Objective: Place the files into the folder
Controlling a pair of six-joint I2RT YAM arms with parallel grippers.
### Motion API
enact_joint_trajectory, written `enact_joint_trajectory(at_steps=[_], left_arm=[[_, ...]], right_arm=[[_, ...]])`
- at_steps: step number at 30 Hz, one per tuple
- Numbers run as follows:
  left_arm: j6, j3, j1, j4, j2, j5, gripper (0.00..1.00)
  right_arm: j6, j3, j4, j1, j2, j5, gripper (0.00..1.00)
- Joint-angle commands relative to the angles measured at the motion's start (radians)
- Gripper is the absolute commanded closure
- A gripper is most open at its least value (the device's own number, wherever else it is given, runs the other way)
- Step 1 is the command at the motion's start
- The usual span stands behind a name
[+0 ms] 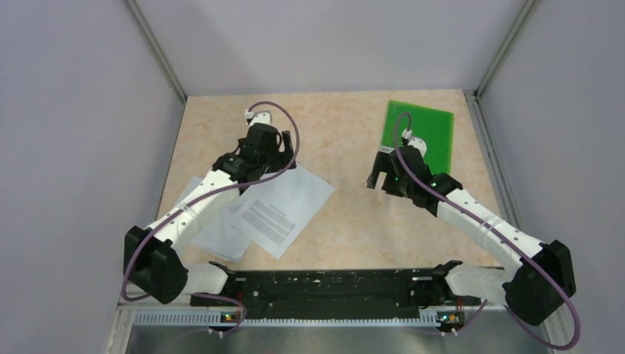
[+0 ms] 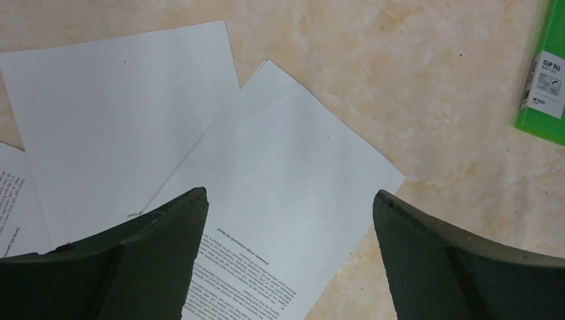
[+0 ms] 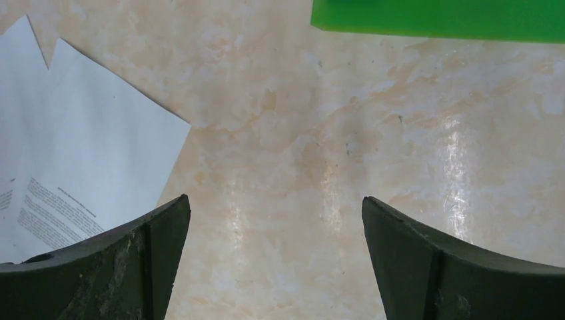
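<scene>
The files are a few loose white sheets (image 1: 284, 209) fanned out on the table's left half, the top one with printed text. In the left wrist view the sheets (image 2: 286, 173) lie right under my left gripper (image 2: 290, 200), which is open and empty above them. The green folder (image 1: 420, 133) lies closed at the back right; its edge and white label (image 2: 548, 83) show in the left wrist view. My right gripper (image 1: 378, 175) is open and empty over bare table (image 3: 276, 203), just in front of the folder's edge (image 3: 440, 17). The sheets' corner (image 3: 86, 153) lies to its left.
The beige marbled tabletop (image 1: 346, 221) is walled by grey panels on the left, back and right. A black rail (image 1: 324, 284) with the arm bases runs along the near edge.
</scene>
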Motion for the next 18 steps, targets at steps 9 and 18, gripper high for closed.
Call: enact_joint_trajectory(at_steps=[9, 18], left_arm=[[-0.005, 0.112, 0.017, -0.1, 0.053, 0.05, 0.02], [-0.019, 0.05, 0.019, -0.028, 0.054, 0.143, 0.02]], right_arm=[[0.093, -0.041, 0.053, -0.008, -0.034, -0.043, 0.01], [0.142, -0.114, 0.073, -0.008, -0.07, -0.02, 0.01]])
